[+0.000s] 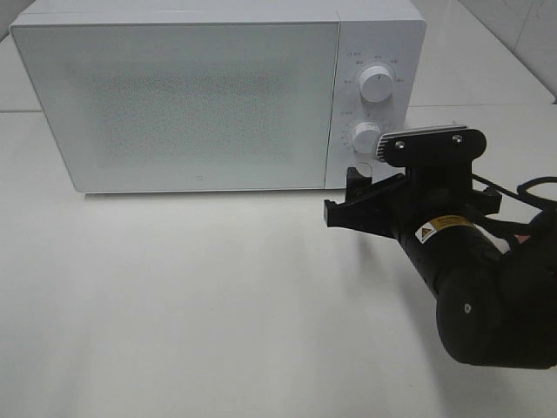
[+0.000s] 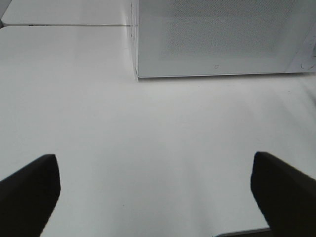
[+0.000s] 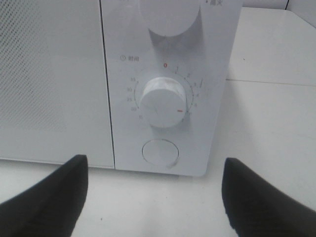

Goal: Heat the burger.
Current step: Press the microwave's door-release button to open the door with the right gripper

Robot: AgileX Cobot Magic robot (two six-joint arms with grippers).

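Burger is not showing through the closed microwave door (image 1: 191,96); right gripper (image 1: 342,193) is hovering wide open, empty, before the timer knob (image 3: 163,101); left gripper (image 2: 155,192) is gaping, empty.

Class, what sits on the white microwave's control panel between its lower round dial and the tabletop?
A round white push button, seen plainly in the right wrist view.

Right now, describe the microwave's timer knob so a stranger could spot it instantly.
Find the white microwave on the table; its control panel sits right of the door. The timer knob is the lower of two white knobs, ringed by numbers with a red zero on top, just above a flat round button.
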